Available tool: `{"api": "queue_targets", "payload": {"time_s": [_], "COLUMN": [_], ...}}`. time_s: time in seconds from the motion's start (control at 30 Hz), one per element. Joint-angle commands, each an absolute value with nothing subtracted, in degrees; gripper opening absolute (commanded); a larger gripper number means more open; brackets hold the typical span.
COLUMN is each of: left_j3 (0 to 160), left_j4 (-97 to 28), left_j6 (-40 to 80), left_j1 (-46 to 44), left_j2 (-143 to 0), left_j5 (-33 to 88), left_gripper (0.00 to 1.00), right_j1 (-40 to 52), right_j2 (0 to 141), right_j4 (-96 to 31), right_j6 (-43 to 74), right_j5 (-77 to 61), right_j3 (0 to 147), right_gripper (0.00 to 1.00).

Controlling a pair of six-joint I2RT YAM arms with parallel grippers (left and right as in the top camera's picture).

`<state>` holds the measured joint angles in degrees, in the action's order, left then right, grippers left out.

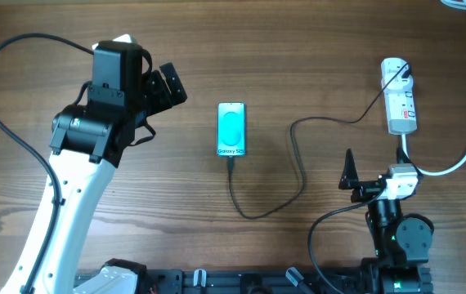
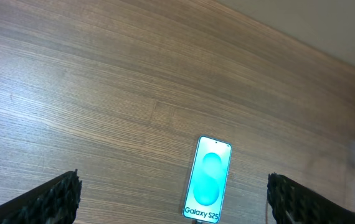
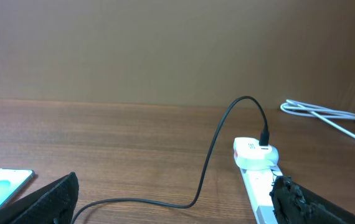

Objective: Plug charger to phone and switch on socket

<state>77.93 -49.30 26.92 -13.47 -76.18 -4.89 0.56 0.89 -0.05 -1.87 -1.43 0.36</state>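
one phone (image 1: pixel 231 129), one charger (image 1: pixel 230 184), one socket (image 1: pixel 399 96), two grippers. the left gripper (image 2: pixel 172 182) is released, fingers spread wide, holding nothing. the phone lies ahead of it, between the fingers and nearer the right one. the right gripper (image 3: pixel 176 185) is likewise released and empty, and the socket sits ahead to its right. only the overhead view shows the charger's whole loop meeting the phone's short edge. the right wrist and overhead views show the black plug (image 3: pixel 265 137) standing in the socket's far end.
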Motion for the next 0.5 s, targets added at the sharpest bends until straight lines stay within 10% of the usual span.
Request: {"api": "queue_targets", "payload": {"time_s": [0.0,0.47], "left_j3": [77.58,76.79], "left_j4": [-49.15,-56.25], "left_j6": [27.46,27.07], "left_j1": [-13.50,-12.88], "left_j2": [-76.14,-73.41], "left_j5": [-5.67,-14.92], "left_gripper": [1.00,1.00], "right_j1": [0.69,0.69], "right_j2": [0.21,0.21], "right_j4": [0.12,0.12], "right_j6": [-2.98,-2.98], "right_j5": [-1.48,-1.48], "right_j3": [0.27,0.27], "right_gripper": [1.00,1.00]}}
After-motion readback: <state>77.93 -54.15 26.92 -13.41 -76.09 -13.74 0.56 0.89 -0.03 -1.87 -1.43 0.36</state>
